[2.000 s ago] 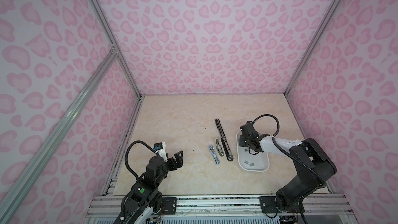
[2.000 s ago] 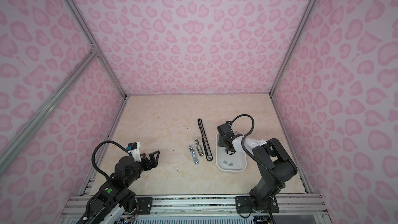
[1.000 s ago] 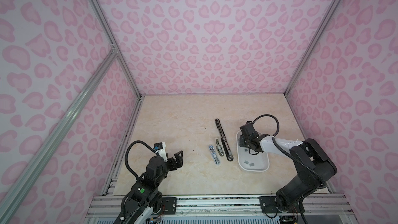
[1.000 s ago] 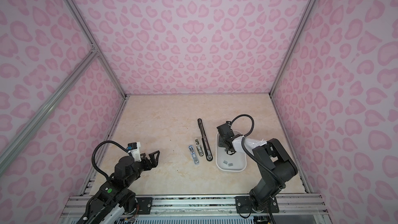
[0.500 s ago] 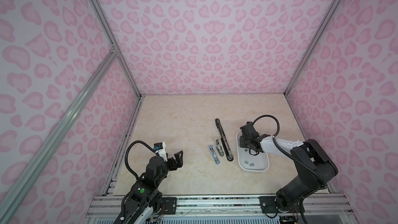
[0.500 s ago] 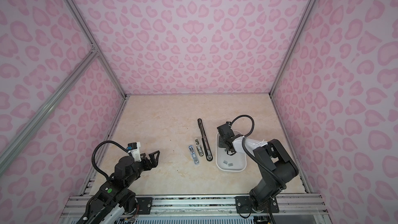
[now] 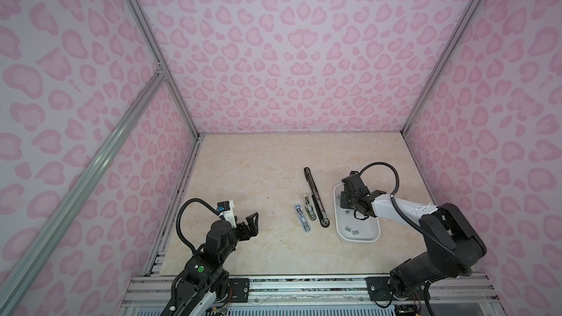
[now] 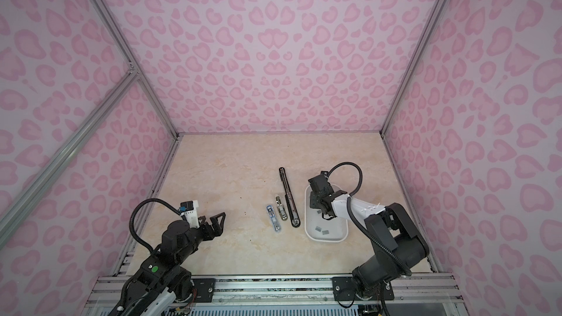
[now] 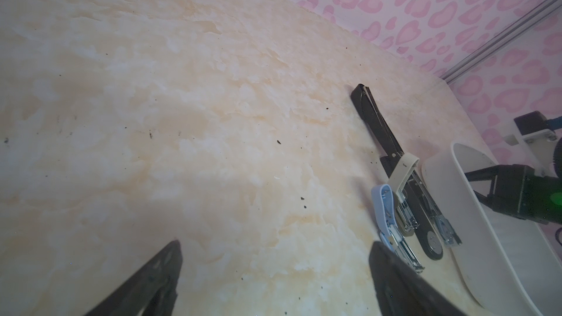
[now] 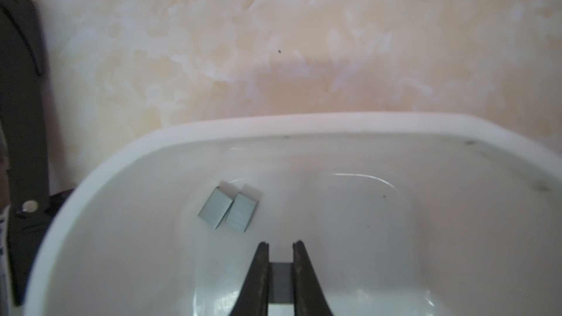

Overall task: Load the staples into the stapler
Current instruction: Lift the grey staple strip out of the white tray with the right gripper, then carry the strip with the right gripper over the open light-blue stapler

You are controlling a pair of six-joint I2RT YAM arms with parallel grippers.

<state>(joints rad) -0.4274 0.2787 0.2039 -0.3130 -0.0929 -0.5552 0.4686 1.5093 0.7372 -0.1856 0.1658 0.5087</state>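
Left gripper [image 7: 253, 222]: jaws wide apart, empty, above bare table.
Staplers: blue stapler [image 7: 303, 222], beige stapler [image 7: 309, 210], long black stapler [image 7: 315, 197], lying open side by side.
Tray [image 7: 366, 226]: white, just right of the black stapler.
Right gripper [image 10: 280, 246]: inside tray, pinching one staple strip [image 10: 280, 281].
Staples [image 10: 228, 212]: loose strips on tray floor.

Both of my arms are black at the joints. My right arm [image 7: 450, 238] wears a white shell [image 7: 401, 208]; my left arm [image 7: 217, 238] carries a round green dot [image 7: 199, 268] and a white camera bracket [image 7: 227, 208] with a blue plug [image 7: 219, 208]. Black ribbed cables [image 7: 393, 174] loop over each wrist. Gripper fingers [image 10: 258, 272]: matte black, tapered.
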